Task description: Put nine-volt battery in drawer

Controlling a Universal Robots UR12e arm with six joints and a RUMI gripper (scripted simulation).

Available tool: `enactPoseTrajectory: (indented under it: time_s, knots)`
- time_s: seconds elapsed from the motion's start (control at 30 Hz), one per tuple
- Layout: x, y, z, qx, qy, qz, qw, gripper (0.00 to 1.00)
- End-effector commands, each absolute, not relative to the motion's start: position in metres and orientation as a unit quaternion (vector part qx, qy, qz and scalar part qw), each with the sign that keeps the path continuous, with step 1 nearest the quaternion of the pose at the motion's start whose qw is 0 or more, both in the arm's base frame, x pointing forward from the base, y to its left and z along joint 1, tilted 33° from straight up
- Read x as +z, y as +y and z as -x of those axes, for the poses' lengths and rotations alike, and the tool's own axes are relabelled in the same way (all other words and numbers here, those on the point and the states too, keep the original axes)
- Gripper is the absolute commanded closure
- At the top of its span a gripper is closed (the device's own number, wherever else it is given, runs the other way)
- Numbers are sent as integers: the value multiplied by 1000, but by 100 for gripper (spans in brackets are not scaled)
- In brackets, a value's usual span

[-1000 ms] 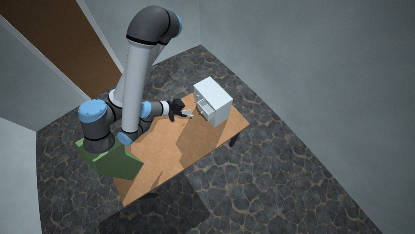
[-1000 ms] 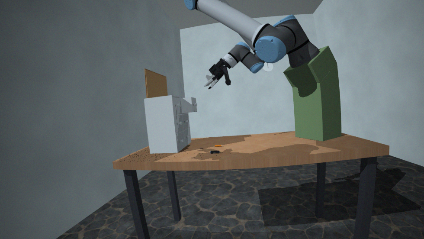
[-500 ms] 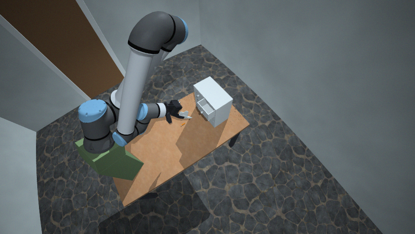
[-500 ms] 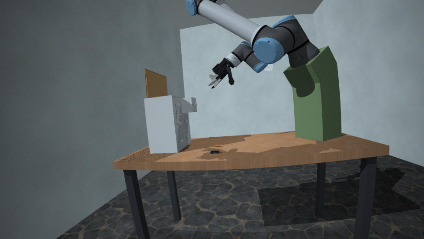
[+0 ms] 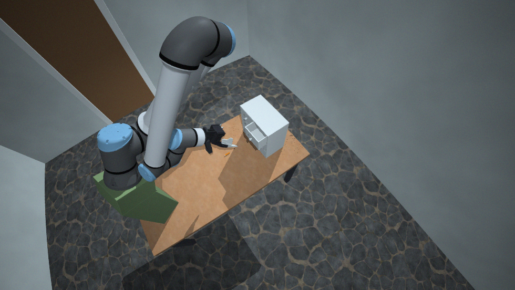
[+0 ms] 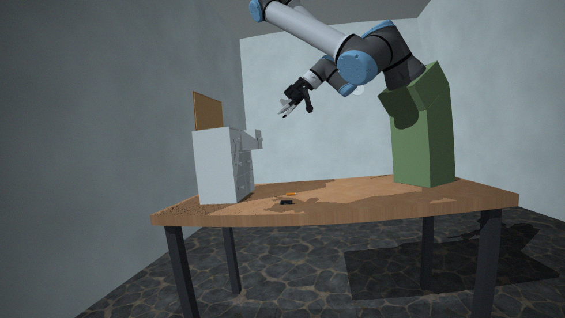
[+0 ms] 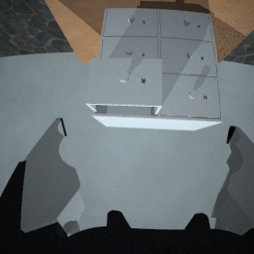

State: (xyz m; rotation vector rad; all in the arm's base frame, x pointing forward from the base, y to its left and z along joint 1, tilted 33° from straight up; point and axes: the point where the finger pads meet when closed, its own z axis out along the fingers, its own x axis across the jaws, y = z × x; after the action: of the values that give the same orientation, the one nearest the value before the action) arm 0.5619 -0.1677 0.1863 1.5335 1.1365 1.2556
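The arm (image 5: 169,107) (image 6: 304,29) has pale grey tubes, rounded charcoal joints, thin black rings and sky-blue end caps; its black gripper (image 5: 224,143) (image 6: 297,113) (image 7: 146,122) carries grey, scalloped fingers.
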Motion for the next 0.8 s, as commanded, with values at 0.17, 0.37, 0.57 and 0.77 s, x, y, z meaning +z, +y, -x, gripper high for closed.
enactPoseTrajectory:
  time_s: [0.17, 0.37, 0.57, 0.77]
  knots:
    - [186, -168, -562, 500, 453, -611, 415, 0]
    - [187, -168, -562, 499, 453, -611, 415, 0]
    - [187, -168, -562, 499, 454, -612, 414, 0]
    - [187, -168, -562, 497, 455, -613, 413, 0]
